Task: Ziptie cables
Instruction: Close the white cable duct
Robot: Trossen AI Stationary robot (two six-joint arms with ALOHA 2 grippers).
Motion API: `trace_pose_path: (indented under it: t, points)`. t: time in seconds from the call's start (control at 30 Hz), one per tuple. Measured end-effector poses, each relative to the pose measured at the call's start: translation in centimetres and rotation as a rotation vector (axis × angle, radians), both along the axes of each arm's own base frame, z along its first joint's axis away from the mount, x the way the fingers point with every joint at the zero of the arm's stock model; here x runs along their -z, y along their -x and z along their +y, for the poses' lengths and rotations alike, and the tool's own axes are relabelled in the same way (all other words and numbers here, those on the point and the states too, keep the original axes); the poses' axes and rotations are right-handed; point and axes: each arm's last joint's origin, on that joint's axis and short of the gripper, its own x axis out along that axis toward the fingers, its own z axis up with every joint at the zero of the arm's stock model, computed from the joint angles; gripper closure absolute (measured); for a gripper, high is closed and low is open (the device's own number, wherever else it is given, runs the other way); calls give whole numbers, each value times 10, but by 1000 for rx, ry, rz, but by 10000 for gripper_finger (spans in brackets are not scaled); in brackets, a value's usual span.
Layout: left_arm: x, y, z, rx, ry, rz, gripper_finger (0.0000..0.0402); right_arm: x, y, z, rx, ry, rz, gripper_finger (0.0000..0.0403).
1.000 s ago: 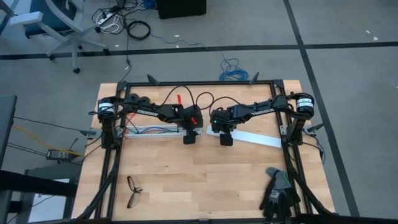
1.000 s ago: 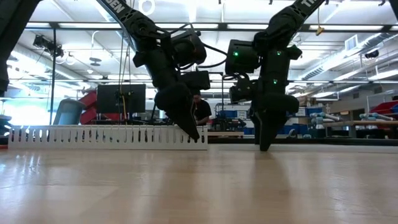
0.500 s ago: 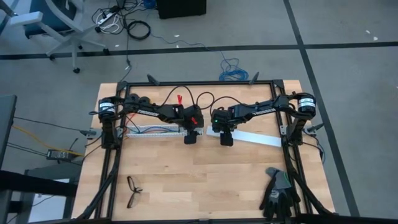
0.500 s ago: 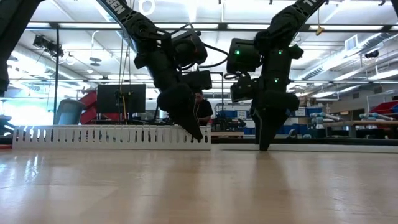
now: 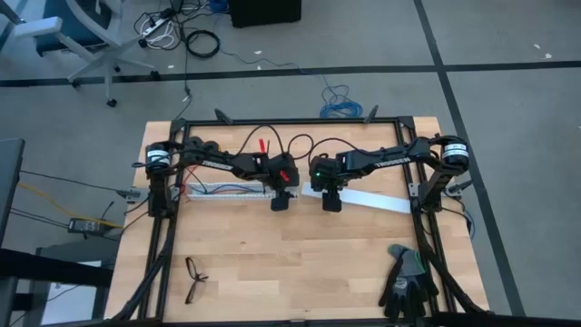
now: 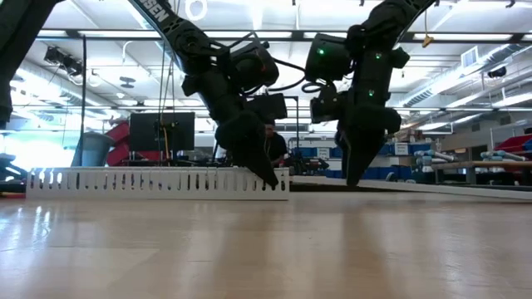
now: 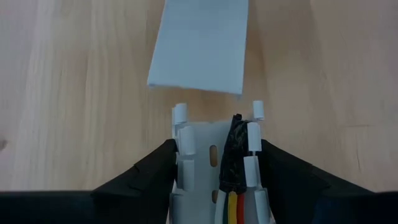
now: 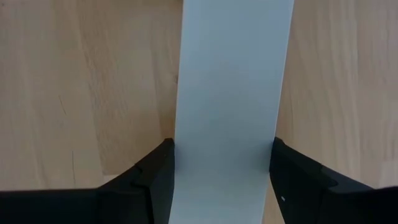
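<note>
two grippers: left gripper [image 7: 214, 180] clamps the slotted tray [image 7: 202, 168] holding cables [image 7: 236, 199]; right gripper [image 8: 224, 180] clamps the flat white cover [image 8: 233, 81].

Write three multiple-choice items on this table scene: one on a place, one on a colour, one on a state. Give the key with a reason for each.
1. Where do the eyeglasses lie?
A. near the table's front left
B. under the right gripper
C. inside the slotted strip

2. What colour is the flat cover strip between the right gripper's fingers?
A. black
B. white
C. red

3. How does the left gripper stand?
A. far above the table
B. shut on the slotted strip's end
C. holding the gloves

Key: 1 A, the high view shows them there. 2 B, the right wrist view shows it white. 3 B, its fingers press the strip's walls, with the cables inside.
</note>
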Motion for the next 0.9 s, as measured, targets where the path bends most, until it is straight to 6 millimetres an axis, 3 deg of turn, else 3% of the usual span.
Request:
trace_pose_path:
  t: [0.9]
  points:
    - [-1,-2,-2,25,29,-28,183,-18,-8,5,-76,-17,-141,192]
